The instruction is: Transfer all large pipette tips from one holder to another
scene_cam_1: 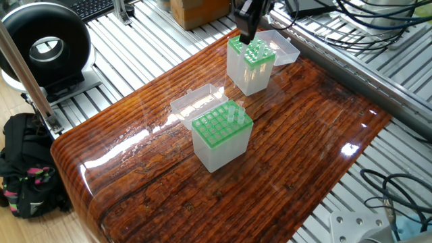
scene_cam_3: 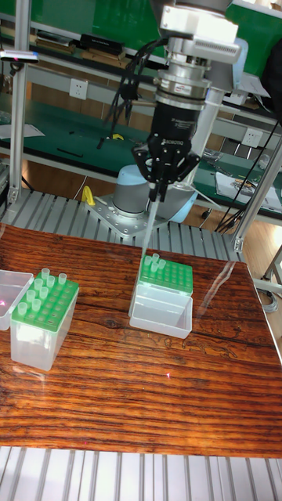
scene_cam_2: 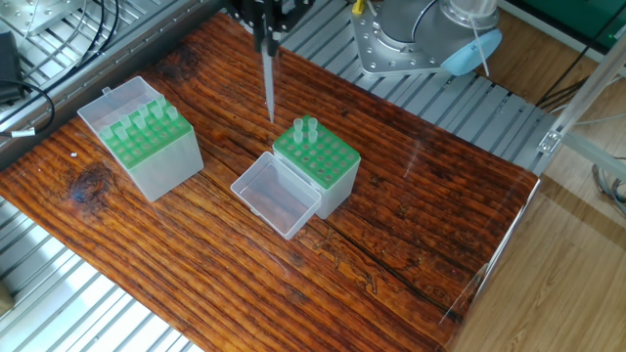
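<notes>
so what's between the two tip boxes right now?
Only bare wood on the table. Above it, the gripper carries one tip between the fuller box and the two-tip box, seen in the other fixed view.

two tip boxes on the wood table

the near box [scene_cam_1: 221, 137] sits at centre, green rack up, two large pipette tips [scene_cam_1: 236, 113] at its 1 o'clock corner, clear lid [scene_cam_1: 196, 102] open at 10 o'clock. the far box [scene_cam_1: 250, 65] stands at 1 o'clock; the gripper [scene_cam_1: 247, 23] hangs over it, jaws unclear.

Black pincer [scene_cam_3: 163, 174] under silver-black cylindrical wrist; grey arm joints, light-blue cap, black cables, metal base plate.
</notes>
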`<act>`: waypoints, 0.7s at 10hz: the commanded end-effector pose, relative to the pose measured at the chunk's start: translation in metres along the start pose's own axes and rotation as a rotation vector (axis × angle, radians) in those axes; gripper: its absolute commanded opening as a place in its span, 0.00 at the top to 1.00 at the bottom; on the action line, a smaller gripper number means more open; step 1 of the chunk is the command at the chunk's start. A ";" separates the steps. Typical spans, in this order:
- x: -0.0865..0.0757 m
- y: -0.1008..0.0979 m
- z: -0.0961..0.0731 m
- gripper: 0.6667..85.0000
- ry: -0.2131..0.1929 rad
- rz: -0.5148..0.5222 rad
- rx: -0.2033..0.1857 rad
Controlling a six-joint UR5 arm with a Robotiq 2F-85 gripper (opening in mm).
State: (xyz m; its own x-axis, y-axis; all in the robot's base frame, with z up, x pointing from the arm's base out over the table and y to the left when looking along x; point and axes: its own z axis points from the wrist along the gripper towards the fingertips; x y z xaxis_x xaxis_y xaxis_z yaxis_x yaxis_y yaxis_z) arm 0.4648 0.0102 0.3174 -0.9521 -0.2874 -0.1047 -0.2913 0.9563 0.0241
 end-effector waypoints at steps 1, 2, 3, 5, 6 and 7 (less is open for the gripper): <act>0.001 -0.010 -0.002 0.98 -0.004 0.076 0.019; 0.004 -0.013 -0.002 0.98 0.008 0.062 0.032; 0.004 -0.016 -0.003 0.98 0.016 0.051 0.031; -0.038 -0.056 -0.009 0.98 0.026 0.026 -0.029; -0.052 -0.072 -0.006 0.97 0.020 0.015 -0.050; -0.058 -0.083 -0.003 0.97 0.016 0.012 -0.042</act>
State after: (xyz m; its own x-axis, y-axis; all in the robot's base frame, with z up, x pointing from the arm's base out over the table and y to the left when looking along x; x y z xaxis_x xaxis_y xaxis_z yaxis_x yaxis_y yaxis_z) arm 0.5081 -0.0298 0.3249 -0.9617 -0.2625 -0.0796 -0.2658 0.9634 0.0346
